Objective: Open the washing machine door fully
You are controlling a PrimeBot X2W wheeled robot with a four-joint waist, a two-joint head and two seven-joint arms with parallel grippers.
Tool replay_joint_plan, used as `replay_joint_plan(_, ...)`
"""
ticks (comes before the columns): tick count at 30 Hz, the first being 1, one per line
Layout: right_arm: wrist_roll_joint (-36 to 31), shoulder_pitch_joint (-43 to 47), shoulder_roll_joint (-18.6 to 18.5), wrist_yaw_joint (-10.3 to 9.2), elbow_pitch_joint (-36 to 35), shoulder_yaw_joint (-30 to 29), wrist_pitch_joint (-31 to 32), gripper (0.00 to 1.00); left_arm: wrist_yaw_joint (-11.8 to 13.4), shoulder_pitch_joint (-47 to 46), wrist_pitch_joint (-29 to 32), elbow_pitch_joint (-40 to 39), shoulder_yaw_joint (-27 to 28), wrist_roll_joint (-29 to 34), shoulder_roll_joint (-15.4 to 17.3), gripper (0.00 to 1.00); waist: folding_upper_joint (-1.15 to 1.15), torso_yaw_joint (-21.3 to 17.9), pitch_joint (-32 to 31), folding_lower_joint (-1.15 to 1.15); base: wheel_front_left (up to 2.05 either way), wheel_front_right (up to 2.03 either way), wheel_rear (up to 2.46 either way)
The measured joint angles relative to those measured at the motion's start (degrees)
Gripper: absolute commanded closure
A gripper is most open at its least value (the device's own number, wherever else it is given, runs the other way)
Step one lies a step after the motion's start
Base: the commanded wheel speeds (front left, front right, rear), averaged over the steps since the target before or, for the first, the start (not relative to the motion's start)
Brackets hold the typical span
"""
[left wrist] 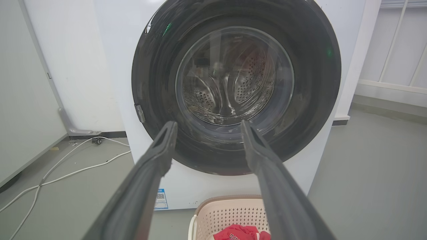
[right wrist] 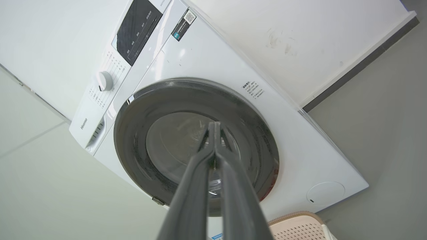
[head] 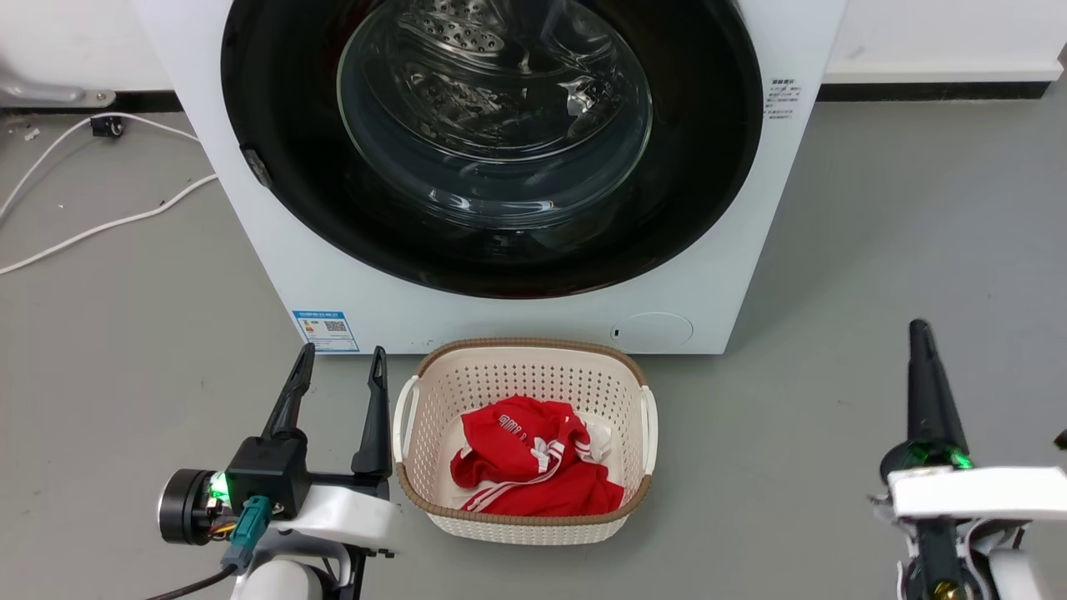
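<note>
Left gripper [head: 342, 357]: fingers apart, positioned just left of the laundry basket [head: 525, 354], which contains a red garment [head: 533, 471]. Right gripper [head: 919, 333]: fingers pressed together, positioned above the floor [head: 875, 250] well to the right. Both are apart from the washing machine door [head: 492, 150], which sits shut, flush against the washing machine [head: 500, 321]. Floor: smooth, grey. White cables [head: 83, 229] lie at left. A white wall [head: 917, 33] with dark skirting stands behind.
</note>
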Motion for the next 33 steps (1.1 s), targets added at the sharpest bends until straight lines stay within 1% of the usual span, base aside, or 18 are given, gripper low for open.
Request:
replay_joint_plan(4, 14.7, -3.24, 0.02, -0.01, 0.13, -1.26, -0.97, 1.0, 0.09, -0.34, -0.01, -0.56, 0.32, 0.0, -0.04, 0.0, 0.0, -0.12, 0.88, 0.0, 0.0, 0.0, 0.0)
replay_joint_plan(7, 23.42, -7.24, 0.03, -0.01, 0.37, -2.99, -1.18, 1.0, 0.23, -0.74, -0.01, -1.01, 0.54, 0.0, -0.09, 0.0, 0.0, -0.28, 1.84, 0.0, 0.0, 0.0, 0.0)
replay_joint_plan(11, 28.29, -13.33, 0.02, -0.01, 2.49, -6.47, 0.51, 1.0, 0.25, -1.75, -0.01, -1.57, 0.83, 0.03, -0.13, 0.0, 0.0, -0.47, 3.26, 0.0, 0.0, 0.0, 0.0)
replay_joint_plan(15, 32.17, -21.18, -1.41, -0.01, 7.02, -10.03, 4.01, 1.0, 0.25, -2.79, -0.01, -2.19, 0.99, 0.27, -0.14, 0.0, 0.0, -0.48, 4.83, 0.0, 0.0, 0.0, 0.0)
replay_joint_plan(19, 34.57, -30.37, -4.74, -0.01, 12.94, -12.32, 8.0, 1.0, 0.02, -4.09, -0.01, -2.72, 0.83, 0.44, -0.18, 0.0, 0.0, -0.15, 6.48, 0.0, 0.0, 0.0, 0.0)
replay_joint_plan(22, 34.55, -37.27, -7.44, -0.01, 17.67, -12.72, 10.74, 1.0, -0.09, -5.1, -0.01, -3.25, 0.6, 0.48, -0.19, 0.0, 0.0, 0.34, 7.84, 0.0, 0.0, 0.0, 0.0)
replay_joint_plan(26, 33.41, -45.32, -10.33, -0.01, 24.18, -11.85, 15.3, 1.0, -0.42, -6.45, -0.01, -3.86, 0.3, 0.47, -0.21, 0.0, 0.0, 1.09, 9.82, 0.0, 0.0, 0.0, 0.0)
replay_joint_plan(30, 30.45, -53.3, -13.06, -0.02, 31.25, -9.37, 21.36, 1.0, -0.48, -7.67, -0.01, -4.25, 0.03, 0.43, -0.22, 0.0, 0.0, 1.91, 11.82, 0.01, 0.0, 0.0, 0.0)
replay_joint_plan(33, 28.03, -59.29, -14.44, -0.01, 35.1, -7.46, 25.93, 1.0, -0.48, -8.48, -0.01, -4.5, -0.22, 0.44, -0.24, 0.0, 0.0, 2.55, 13.26, 0.01, 0.0, 0.0, 0.0)
